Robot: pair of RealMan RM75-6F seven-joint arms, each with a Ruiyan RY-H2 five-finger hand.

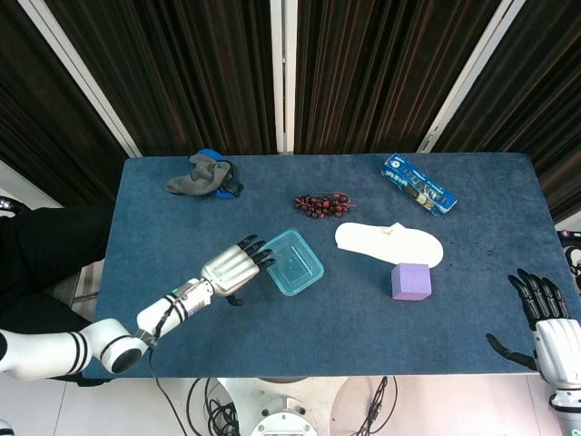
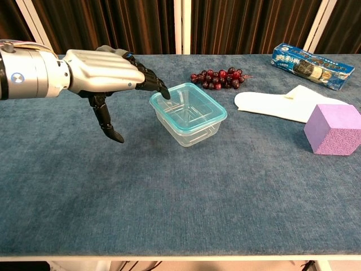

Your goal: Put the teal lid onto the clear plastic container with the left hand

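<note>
The clear plastic container [image 1: 293, 262] [image 2: 190, 125] stands near the table's middle, and the teal lid [image 2: 219, 115] lies on top of it with its rim around the container's mouth. My left hand [image 1: 234, 270] [image 2: 104, 70] hovers just left of the container, fingers stretched out flat and thumb hanging down. Its fingertips [image 2: 163, 92] sit at the lid's left edge; I cannot tell whether they touch it. The hand holds nothing. My right hand [image 1: 545, 322] shows only in the head view, over the table's front right corner, with its fingers spread and nothing in it.
A bunch of dark grapes [image 1: 320, 203] [image 2: 217, 78] lies behind the container. To the right are a white slipper [image 1: 388, 242] [image 2: 276, 105], a purple cube [image 1: 410, 281] [image 2: 333, 129] and a blue biscuit pack [image 1: 418, 184] [image 2: 307, 66]. Grey cloth [image 1: 204, 176] lies at the back left.
</note>
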